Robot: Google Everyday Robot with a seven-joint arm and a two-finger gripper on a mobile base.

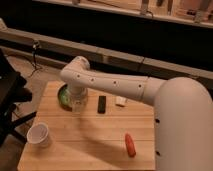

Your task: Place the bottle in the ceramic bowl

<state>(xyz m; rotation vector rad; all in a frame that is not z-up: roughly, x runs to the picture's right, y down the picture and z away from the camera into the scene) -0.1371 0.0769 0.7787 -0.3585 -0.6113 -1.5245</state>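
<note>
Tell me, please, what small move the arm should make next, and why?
Probably a short move further left, so the tool comes over the middle of the bowl. The tool hangs at the bowl's right edge, and only the left part of the green bowl shows beside it. The bottle shows below the arm, over the right part of the bowl, so it is not yet over the middle.
</note>
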